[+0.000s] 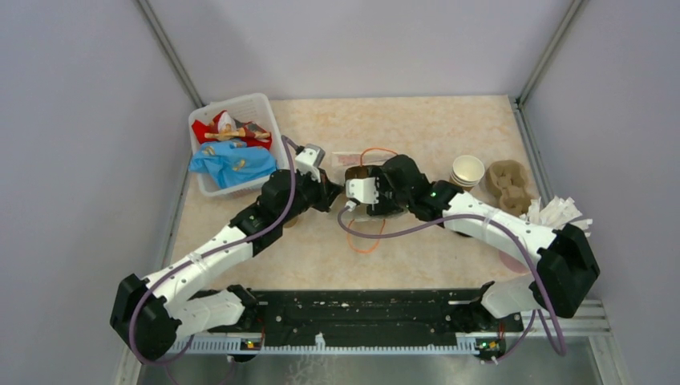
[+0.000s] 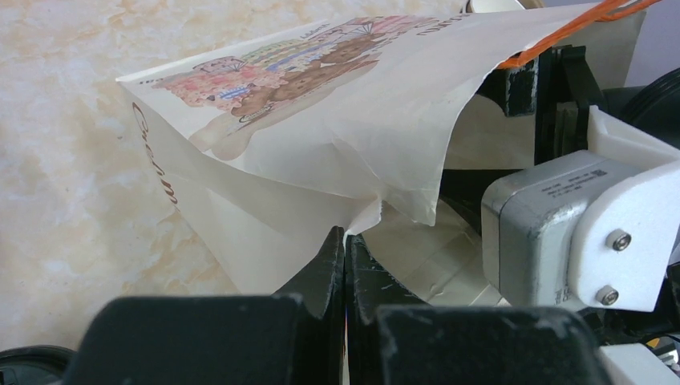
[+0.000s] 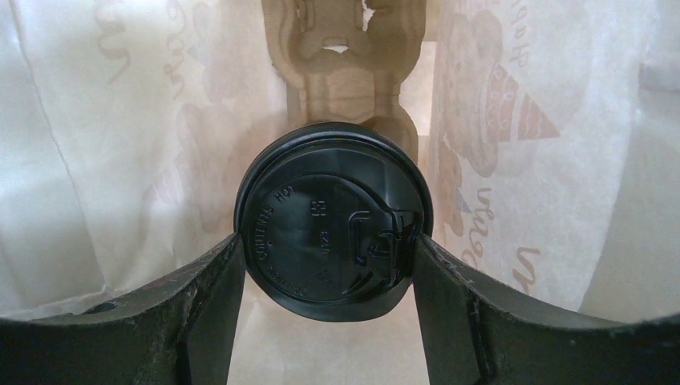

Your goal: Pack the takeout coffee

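Note:
A coffee cup shows only its round black lid [image 3: 333, 220] in the right wrist view, deep inside a white printed paper bag [image 3: 120, 144]. My right gripper [image 3: 327, 241] is shut on the cup, one finger pressing each side of the lid. Beyond the cup, a brown pulp tray [image 3: 345, 56] lies in the bag. From the left wrist view, the bag [image 2: 321, 120] stands upright with its mouth held up. My left gripper [image 2: 346, 237] is shut on the torn edge of that mouth. The cup's body is hidden.
A stack of open paper cups [image 1: 467, 170] and another pulp tray [image 1: 509, 183] sit at the right, with white sticks [image 1: 561, 212] nearer. A clear bin [image 1: 210, 188] of coloured packets stands back left. Orange bag handles [image 1: 365, 241] stick out from the bag's mouth. A dark round object [image 2: 24, 361] peeks in nearby.

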Robot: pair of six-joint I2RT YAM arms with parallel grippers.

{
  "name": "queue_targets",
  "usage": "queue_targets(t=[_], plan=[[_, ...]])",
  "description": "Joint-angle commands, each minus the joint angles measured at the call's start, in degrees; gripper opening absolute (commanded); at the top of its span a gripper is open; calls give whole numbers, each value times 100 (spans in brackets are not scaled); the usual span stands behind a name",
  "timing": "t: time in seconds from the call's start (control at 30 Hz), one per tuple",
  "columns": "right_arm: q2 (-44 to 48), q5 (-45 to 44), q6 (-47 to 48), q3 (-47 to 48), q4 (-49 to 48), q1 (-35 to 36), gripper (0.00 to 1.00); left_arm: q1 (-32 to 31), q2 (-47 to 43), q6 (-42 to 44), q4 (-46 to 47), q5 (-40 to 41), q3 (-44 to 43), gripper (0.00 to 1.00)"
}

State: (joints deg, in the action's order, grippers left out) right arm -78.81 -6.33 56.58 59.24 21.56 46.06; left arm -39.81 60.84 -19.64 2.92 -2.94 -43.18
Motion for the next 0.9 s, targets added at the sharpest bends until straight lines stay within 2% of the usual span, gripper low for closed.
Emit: queue_targets(t=[0.0, 0.67, 0.87], plan=[[26, -10, 97, 120, -258, -198, 60, -20, 85, -80, 139, -72, -200, 0], [-475, 53, 90, -170, -1075, -392, 60, -20, 125, 15, 17, -147, -273, 0], [-206, 6, 44, -138, -759, -423, 60, -18, 86, 98, -114, -103, -324, 0]])
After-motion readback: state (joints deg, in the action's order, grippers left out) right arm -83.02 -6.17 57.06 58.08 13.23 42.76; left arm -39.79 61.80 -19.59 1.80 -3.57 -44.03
